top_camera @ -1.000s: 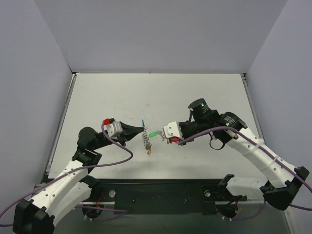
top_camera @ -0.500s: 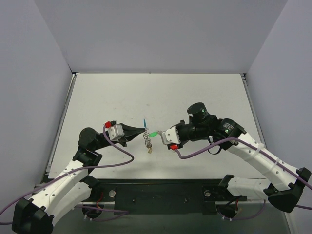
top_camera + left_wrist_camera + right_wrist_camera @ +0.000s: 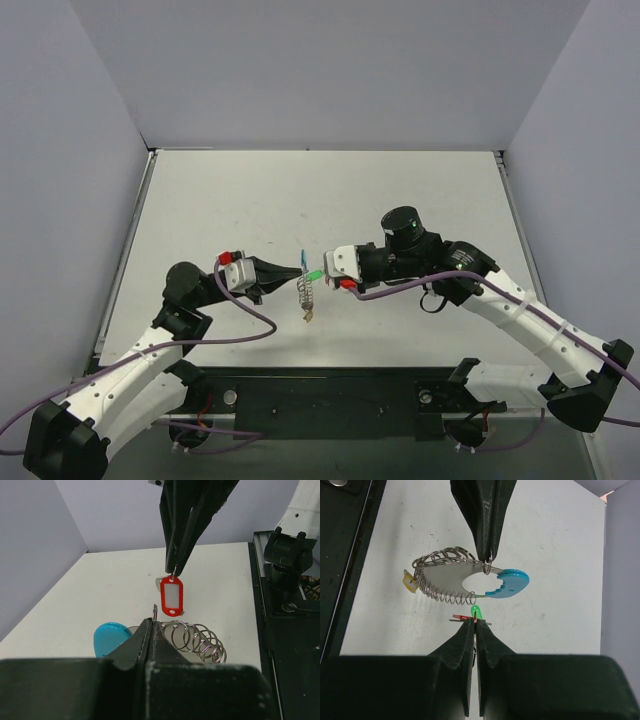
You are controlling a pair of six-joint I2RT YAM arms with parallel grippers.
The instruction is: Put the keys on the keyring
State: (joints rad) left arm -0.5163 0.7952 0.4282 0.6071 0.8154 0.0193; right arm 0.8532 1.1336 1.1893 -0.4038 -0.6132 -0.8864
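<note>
The keyring (image 3: 306, 288) is held by the left end effector (image 3: 296, 267), whose fingers are clenched on a small ring at one end of the keyring, just beside its light-blue tag (image 3: 509, 582). From that grip the coiled silvery chain is seen hanging above the table (image 3: 420, 190). The small yellow piece (image 3: 409, 581) is carried at the end of the keyring farthest from the blue tag.

The right end effector (image 3: 324, 272) is placed just beside the keyring, on the side opposite the left end effector. Its fingers are clamped together on the top of a red-tagged key (image 3: 171, 596), which hangs close to the keyring's coil. A green tag (image 3: 476, 612) is seen at the same fingertips, between them and the coil. Whether the green tag touches the coil cannot be told.
</note>
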